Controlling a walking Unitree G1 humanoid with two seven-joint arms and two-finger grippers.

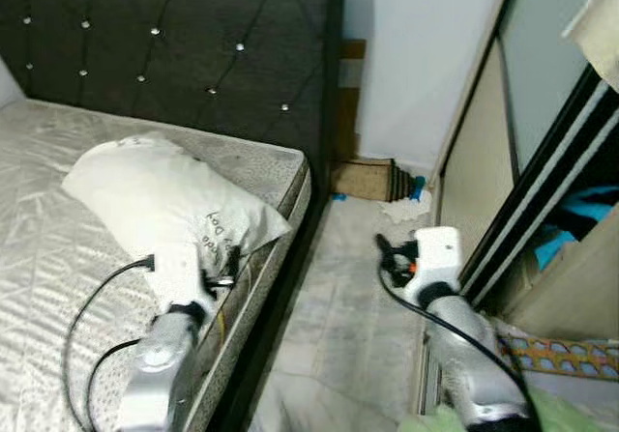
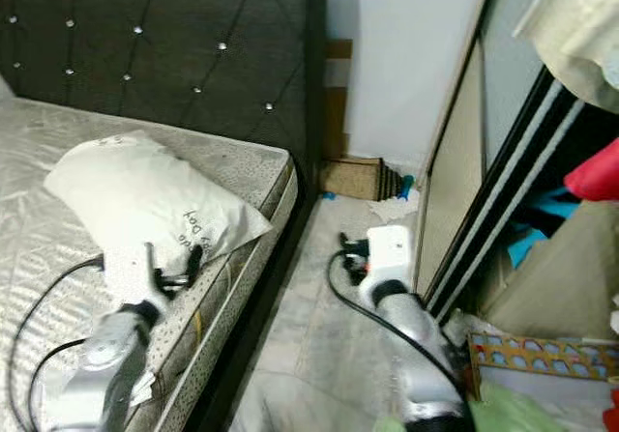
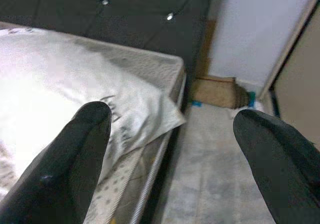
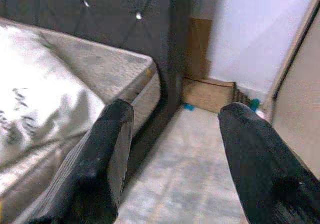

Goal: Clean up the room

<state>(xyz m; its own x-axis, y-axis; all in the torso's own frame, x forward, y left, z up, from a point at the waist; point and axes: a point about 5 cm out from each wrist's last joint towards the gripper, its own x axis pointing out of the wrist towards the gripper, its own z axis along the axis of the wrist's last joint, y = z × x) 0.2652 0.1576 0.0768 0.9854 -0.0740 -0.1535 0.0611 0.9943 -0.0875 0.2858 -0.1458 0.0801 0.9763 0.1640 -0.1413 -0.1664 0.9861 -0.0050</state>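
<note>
Nearest to me, my left gripper (image 3: 170,149) hangs over the near corner of the mattress (image 1: 58,248), its two black fingers (image 3: 70,159) spread wide with nothing between them. The white pillow (image 1: 160,200) lies just ahead of it and slightly to my left, on the mattress by the edge next to the aisle; its printed corner reaches toward that edge and sits close to the fingertips, though I cannot tell whether they touch it. The pillow's long axis runs diagonally, from its bulkier end further in on the mattress down to this corner. My right gripper (image 4: 175,154) hovers over the pale floor (image 1: 358,297) of the aisle between the bed and the sliding wardrobe door (image 1: 542,161), its fingers likewise wide apart and empty. I judge the left arm the nearer to the pillow, since the right stands well apart from it across the mattress edge. Dark writing is printed on the pillow near that corner; it appears inverted from my side, and I cannot read it with confidence. Farther on, the dark button-tufted headboard (image 1: 184,36) rises behind the pillow. At the far end of the aisle, a low brown cardboard piece (image 1: 363,176) rests against the white wall (image 1: 416,55), with small blue scraps (image 1: 416,188) beside it on the floor.
</note>
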